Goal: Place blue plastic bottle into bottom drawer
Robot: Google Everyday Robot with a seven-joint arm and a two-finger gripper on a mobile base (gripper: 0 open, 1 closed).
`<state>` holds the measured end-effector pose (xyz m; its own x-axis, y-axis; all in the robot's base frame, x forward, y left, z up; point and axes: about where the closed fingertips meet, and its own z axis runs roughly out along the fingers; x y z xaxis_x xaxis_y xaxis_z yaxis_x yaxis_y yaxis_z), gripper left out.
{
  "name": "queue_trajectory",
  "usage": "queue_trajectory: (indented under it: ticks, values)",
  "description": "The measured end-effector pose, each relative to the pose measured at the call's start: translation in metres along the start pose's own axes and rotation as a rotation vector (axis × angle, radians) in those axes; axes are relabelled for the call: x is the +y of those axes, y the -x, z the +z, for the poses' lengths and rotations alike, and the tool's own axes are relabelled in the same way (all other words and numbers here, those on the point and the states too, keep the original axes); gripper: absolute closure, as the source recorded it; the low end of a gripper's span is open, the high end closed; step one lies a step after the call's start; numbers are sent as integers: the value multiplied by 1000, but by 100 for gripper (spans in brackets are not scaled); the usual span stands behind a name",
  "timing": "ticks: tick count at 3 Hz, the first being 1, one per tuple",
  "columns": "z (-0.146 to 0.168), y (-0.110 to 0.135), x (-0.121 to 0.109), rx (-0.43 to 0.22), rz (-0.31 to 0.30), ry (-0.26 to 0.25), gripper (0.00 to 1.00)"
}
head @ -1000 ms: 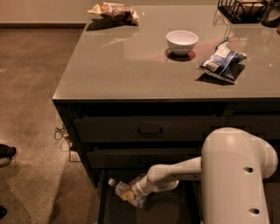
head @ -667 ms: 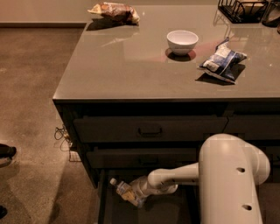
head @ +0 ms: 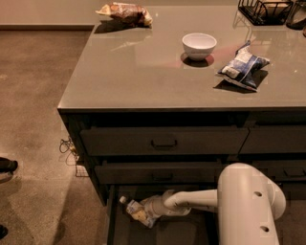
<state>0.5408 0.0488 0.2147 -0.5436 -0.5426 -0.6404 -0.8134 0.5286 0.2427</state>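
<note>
1. 1 gripper (head: pixel 150 210), low inside the open bottom drawer (head: pixel 167 233); jaws closed on the bottle (head: pixel 134 209).
2. 1 bottle: body between the jaws, white cap sticking out up-left of them, tilted. Pale label w/ dark patch, text too small to read.
3. 2 shut handled drawers (head: pixel 164 141) stacked above the jaws.
4. On the counter, well above the jaws: 1 white bowl (head: pixel 199 45), 1 blue-white bag (head: pixel 243 66), 1 brown bag (head: pixel 125 12), 1 wire rack (head: pixel 263 10). Bag print unreadable.
</note>
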Motion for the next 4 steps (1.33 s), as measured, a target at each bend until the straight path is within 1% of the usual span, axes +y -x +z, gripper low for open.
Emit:
queue_trajectory:
  ticks: [1,4]
  values:
    - [11,-3,-5,-22,0,18,81]
    - [14,-3,-1,-20,0,24,12]
